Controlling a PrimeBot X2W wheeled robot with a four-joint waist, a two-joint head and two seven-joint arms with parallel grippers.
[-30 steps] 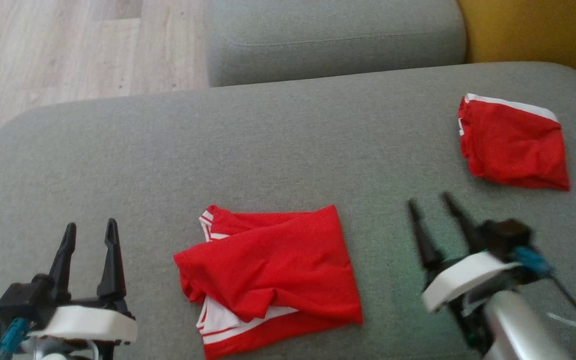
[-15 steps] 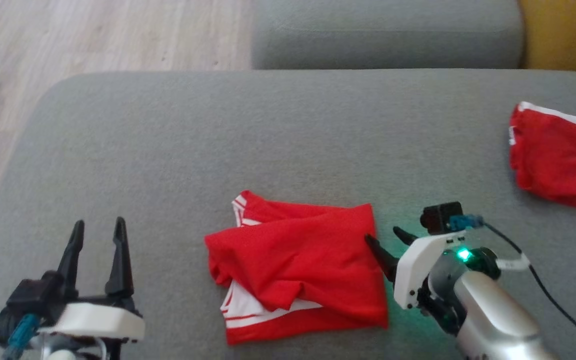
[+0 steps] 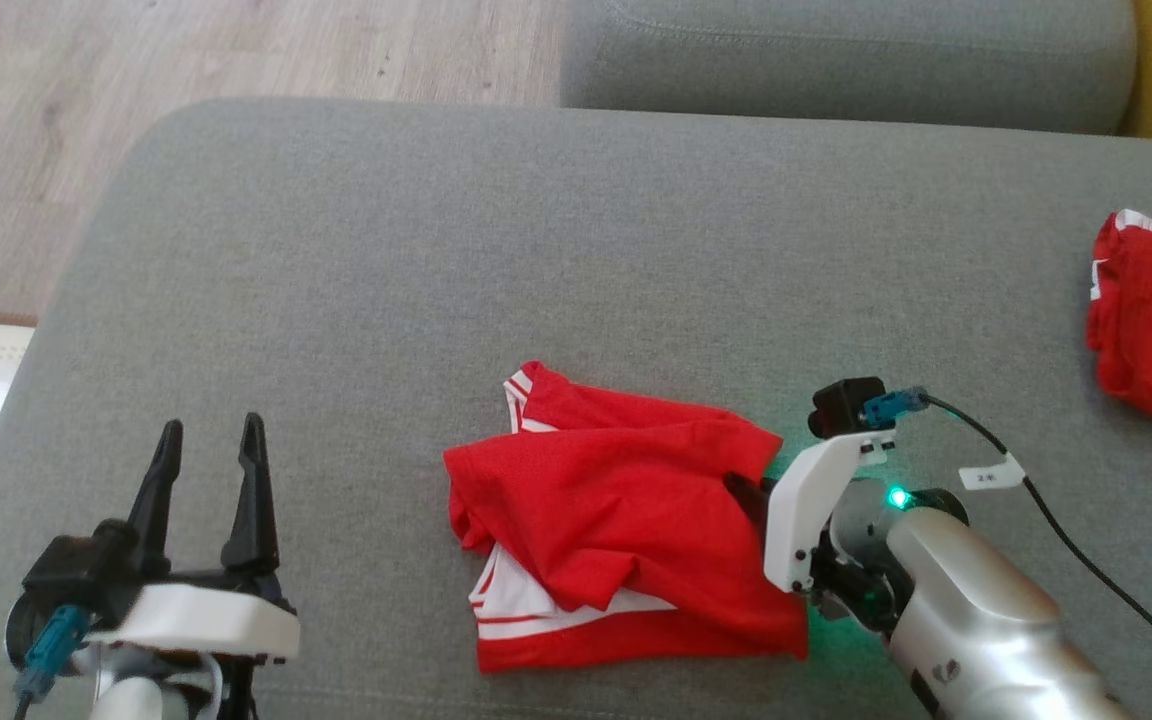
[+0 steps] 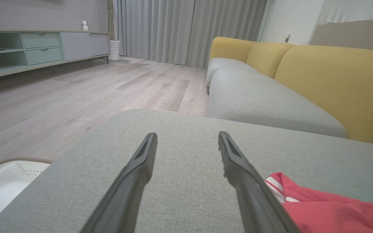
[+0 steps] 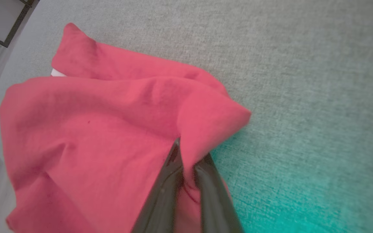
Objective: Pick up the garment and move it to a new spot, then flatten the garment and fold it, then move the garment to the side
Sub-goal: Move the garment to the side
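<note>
Nearest the robot, at the lower left of the head view, the left tool [image 3: 213,422] hovered over the grey seat cushion [image 3: 416,260] with its two dark fingers spread wide and nothing between them. Its own wrist view showed the same open tool [image 4: 187,134] pointing across bare cushion, with the garment [image 4: 319,210] just off to its right.

At the lower right, the right tool [image 3: 748,492] was closed on the garment [image 3: 616,520]. Its fingertips were buried in the cloth's right edge, a little nearer than the far right corner. The right wrist view showed the pinch clearly: both fingers of the tool [image 5: 189,152] were drawn together on a raised fold of red fabric, and the rest of the garment [image 5: 92,129] spread away from them.

The red garment lay crumpled in the near middle of the cushion, with white trim showing at its near left and far left. It extended leftward from the right tool, its longer run roughly left to right. The right arm was therefore the one on it, and the left tool was well apart. Any lift would probably let the bulk hang toward the left.

Further off, a second red garment [image 3: 1151,320] lay at the cushion's right edge. Beyond were another grey seat [image 3: 836,60] and the wooden floor [image 3: 236,50].
</note>
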